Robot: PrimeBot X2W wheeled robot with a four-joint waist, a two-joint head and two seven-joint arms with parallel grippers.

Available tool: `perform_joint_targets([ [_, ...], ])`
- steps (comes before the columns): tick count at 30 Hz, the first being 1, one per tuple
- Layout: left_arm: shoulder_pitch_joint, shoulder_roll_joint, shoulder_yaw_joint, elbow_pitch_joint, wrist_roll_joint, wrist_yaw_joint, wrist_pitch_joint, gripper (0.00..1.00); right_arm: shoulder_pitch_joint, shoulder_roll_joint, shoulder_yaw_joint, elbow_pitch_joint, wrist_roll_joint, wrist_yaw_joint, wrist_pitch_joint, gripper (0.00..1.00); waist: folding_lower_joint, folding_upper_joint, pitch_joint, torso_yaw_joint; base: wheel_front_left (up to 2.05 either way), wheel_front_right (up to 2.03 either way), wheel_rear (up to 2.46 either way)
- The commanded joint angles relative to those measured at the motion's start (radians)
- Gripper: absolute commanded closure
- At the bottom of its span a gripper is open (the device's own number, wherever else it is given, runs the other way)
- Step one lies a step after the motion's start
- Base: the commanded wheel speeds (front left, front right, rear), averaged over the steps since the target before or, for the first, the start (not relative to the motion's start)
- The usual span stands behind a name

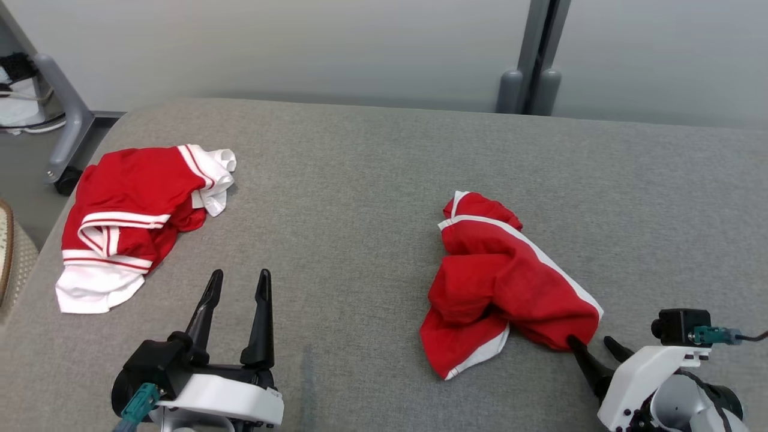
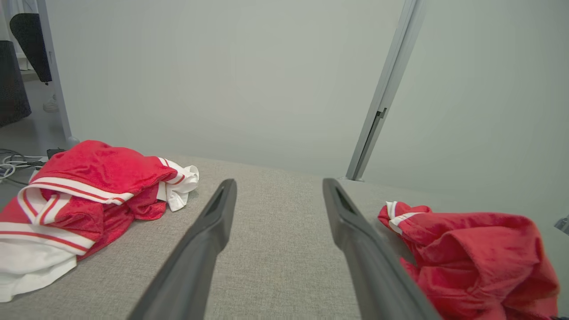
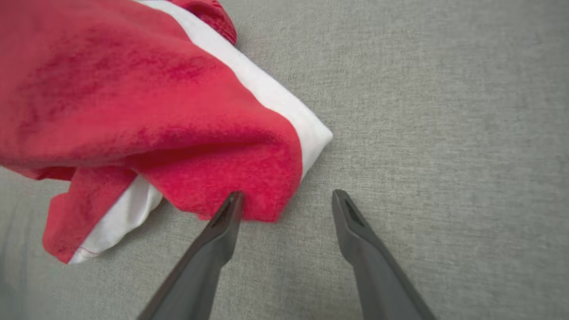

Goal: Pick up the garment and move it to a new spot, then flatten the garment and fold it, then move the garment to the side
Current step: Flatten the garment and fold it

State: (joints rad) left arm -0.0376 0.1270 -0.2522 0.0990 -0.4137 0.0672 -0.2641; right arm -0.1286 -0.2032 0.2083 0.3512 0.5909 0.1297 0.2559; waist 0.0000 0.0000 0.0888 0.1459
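Left claw point(image 1: 240, 274) released; right claw point(image 1: 588, 340) released, one finger touching red garment point(image 1: 510, 276).

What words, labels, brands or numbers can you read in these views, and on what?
None can be read. The red garment by the right gripper bears plain white trim, the red-and-white garment on the left plain stripes, and the grey surface is unmarked.
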Motion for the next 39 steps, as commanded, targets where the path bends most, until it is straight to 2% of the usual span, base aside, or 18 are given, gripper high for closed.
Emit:
perform_joint_targets([
  [1,-0.020,0.004,0.002,0.003,-0.001,-0.003,0.000,0.00,-0.022,-0.004,-0.007,0.014,0.013,0.002,0.020,0.00,0.0000,0.0000,0.017,0.026,0.00,0.00,0.00],
  [5,-0.028,0.005,0.002,0.013,-0.005,-0.006,0.000,0.00,-0.055,0.006,-0.030,0.054,0.010,0.002,0.071,0.00,0.0000,0.0000,0.026,0.052,0.00,0.00,0.00],
  [7,-0.032,0.004,0.003,0.016,-0.006,-0.008,0.000,0.00,-0.065,0.015,-0.035,0.061,0.009,0.002,0.074,0.74,0.0000,0.0000,0.027,0.060,0.00,0.00,0.00],
  [8,-0.033,0.003,0.002,0.019,-0.006,-0.008,0.000,0.00,-0.068,0.017,-0.037,0.061,0.009,0.002,0.070,1.00,0.0000,0.0000,0.027,0.063,0.00,0.00,0.00],
  [12,-0.031,0.002,0.005,0.025,-0.007,-0.005,0.000,0.00,-0.077,0.007,-0.052,0.047,0.002,0.002,0.035,1.00,0.0000,0.0000,0.017,0.062,0.00,0.00,0.00],
  [17,-0.017,-0.001,0.006,0.027,-0.011,-0.008,0.000,0.00,-0.088,-0.031,-0.072,-0.003,-0.022,0.002,-0.032,1.00,0.0000,0.0000,-0.007,0.029,0.00,0.00,0.00],
  [25,-0.011,-0.009,-0.007,0.029,-0.014,-0.021,0.000,0.00,-0.107,-0.118,-0.119,-0.174,-0.103,0.002,-0.134,1.00,0.0000,0.0000,-0.016,-0.046,0.00,0.00,0.00],
  [30,-0.026,-0.010,-0.020,0.037,-0.017,-0.039,0.000,0.00,-0.067,-0.166,-0.150,-0.271,-0.206,0.002,-0.189,1.00,0.0000,0.0000,-0.004,-0.083,0.00,0.00,0.00],
  [34,-0.038,-0.011,-0.024,0.044,-0.017,-0.043,0.000,0.00,0.004,-0.163,-0.173,-0.272,-0.243,0.002,-0.177,1.00,0.0000,0.0000,0.006,-0.108,0.00,0.00,0.00],
  [39,-0.050,-0.006,-0.030,0.054,-0.018,-0.050,0.000,0.00,0.096,-0.127,-0.187,-0.206,-0.239,0.002,-0.147,1.00,0.0000,0.0000,0.017,-0.132,0.00,0.00,0.00],
])
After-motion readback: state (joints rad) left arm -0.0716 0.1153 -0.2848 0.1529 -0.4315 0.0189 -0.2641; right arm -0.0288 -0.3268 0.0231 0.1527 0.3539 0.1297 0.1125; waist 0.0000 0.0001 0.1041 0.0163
